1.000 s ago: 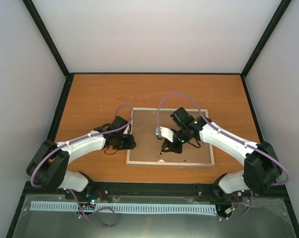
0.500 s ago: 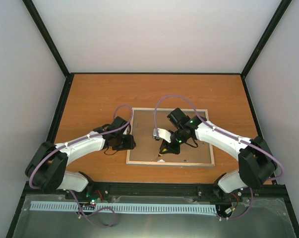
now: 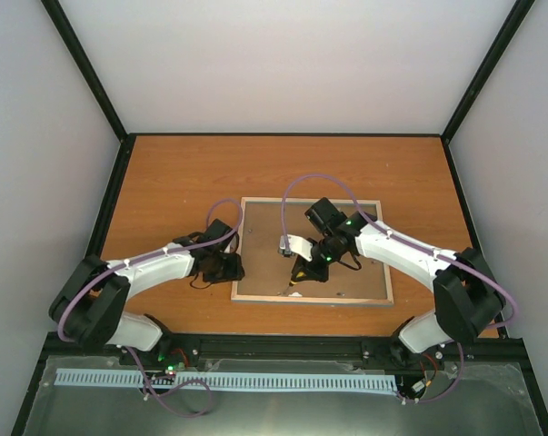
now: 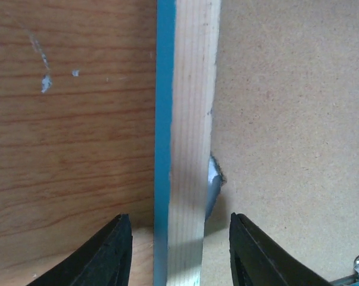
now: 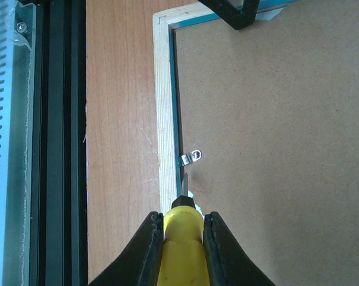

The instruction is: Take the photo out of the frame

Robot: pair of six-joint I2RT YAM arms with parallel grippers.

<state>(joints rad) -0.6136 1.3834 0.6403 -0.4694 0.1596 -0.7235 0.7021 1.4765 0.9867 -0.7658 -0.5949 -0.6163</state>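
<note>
1. The frame (image 3: 310,301) lies face down near the middle of the surface's (image 3: 183,182) near edge, with the brown backing board (image 3: 264,254) seated in it and the photo hidden.
2. Left end effector (image 4: 180,238): half open, straddling the frame's left rail, gripping nothing.
3. Right end effector (image 5: 182,231): clamped on a yellow-handled tool (image 5: 182,253), tip beside a metal clip (image 5: 191,157).

One frame (image 5: 165,119), one screwdriver (image 5: 182,253), two end effectors, left (image 4: 179,219) and right (image 5: 182,217)

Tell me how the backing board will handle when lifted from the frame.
The backing board looks like flat pressed fibreboard: probably stiff and light. Its matte surface likely isn't slippery. It sits inside the rim of the frame, so its edges may be hard to catch.
</note>
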